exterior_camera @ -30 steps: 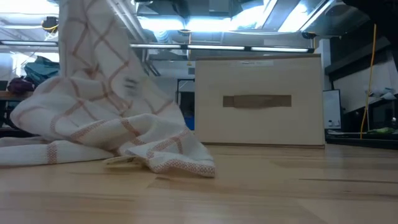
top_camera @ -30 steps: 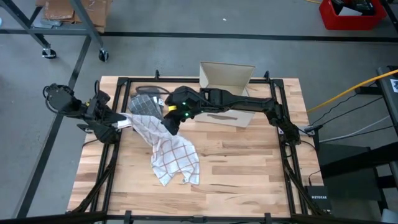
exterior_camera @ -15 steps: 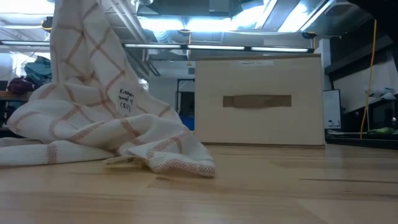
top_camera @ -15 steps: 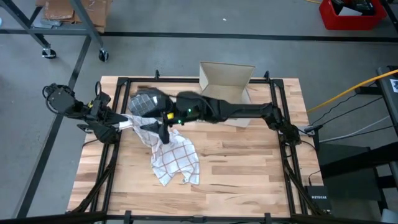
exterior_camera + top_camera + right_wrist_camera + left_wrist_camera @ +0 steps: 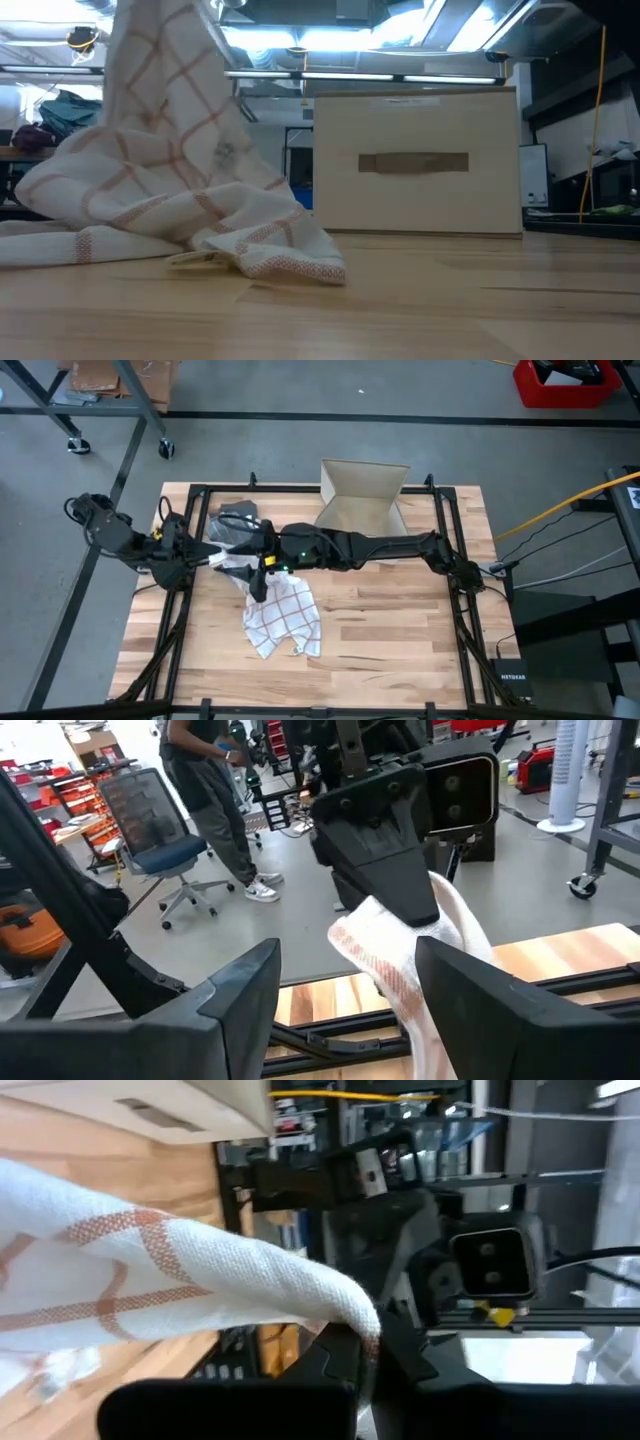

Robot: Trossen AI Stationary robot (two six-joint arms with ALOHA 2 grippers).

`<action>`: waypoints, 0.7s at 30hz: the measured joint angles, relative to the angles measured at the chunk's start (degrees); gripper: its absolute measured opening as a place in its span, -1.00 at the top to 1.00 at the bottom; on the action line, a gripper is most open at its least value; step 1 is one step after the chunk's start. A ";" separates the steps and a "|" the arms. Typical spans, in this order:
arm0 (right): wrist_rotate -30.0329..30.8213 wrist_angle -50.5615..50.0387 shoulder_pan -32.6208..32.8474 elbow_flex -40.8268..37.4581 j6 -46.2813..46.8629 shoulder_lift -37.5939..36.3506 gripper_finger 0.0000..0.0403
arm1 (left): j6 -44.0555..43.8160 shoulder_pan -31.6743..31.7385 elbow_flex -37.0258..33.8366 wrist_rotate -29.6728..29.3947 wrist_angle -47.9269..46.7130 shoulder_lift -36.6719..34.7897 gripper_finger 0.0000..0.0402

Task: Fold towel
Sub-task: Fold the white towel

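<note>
The white towel with red checks (image 5: 283, 618) lies bunched on the wooden table, and one end rises toward the table's left side. In the low view that raised part (image 5: 165, 90) runs out of the picture's top. My left gripper (image 5: 220, 552) is shut on the raised end, level above the table's left part. My right gripper (image 5: 345, 1000) is open and faces the left gripper (image 5: 385, 880). Its fingers stand on either side of the hanging towel end (image 5: 400, 955). In the high view it (image 5: 245, 563) sits just right of the left gripper. My left gripper pinches a bunched, red-banded end of the towel (image 5: 350, 1312) between its two fingers, several layers gathered. The fingers come level from the table's left. The end droops below the fingers (image 5: 380, 945), and the rest slopes down to the part lying on the table (image 5: 290, 630).
A beige box (image 5: 362, 495) stands at the table's far middle, behind the towel in the low view (image 5: 415, 160). A dark grey bundle (image 5: 235, 525) lies at the far left. Black frame rails (image 5: 450, 560) edge the table. A person (image 5: 210, 790) stands in the room beyond.
My right gripper has gone toward the table's left, tipped up from pointing down to level, and now faces the left gripper. My left gripper has moved a little toward the table's right with the towel end. The raised part of the towel has swung; the part on the table has stayed.
</note>
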 joint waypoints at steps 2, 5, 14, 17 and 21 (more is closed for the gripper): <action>1.25 0.19 0.31 0.00 0.01 0.00 -0.18 | 1.23 0.02 0.00 -0.68 2.91 1.58 1.00; 1.63 0.49 0.67 0.00 0.03 0.00 -0.18 | 2.48 0.68 0.00 -0.85 5.95 3.71 1.00; -2.18 3.59 3.00 -0.04 1.80 -0.04 -0.18 | 8.70 3.59 -0.02 2.51 29.76 3.21 1.00; -4.04 4.51 3.71 -0.03 1.79 -0.68 -0.18 | 11.90 3.91 0.00 7.23 37.16 1.21 1.00; -4.34 7.05 3.96 -0.02 1.80 -1.51 -0.18 | 9.93 3.87 0.19 12.41 38.48 -1.64 1.00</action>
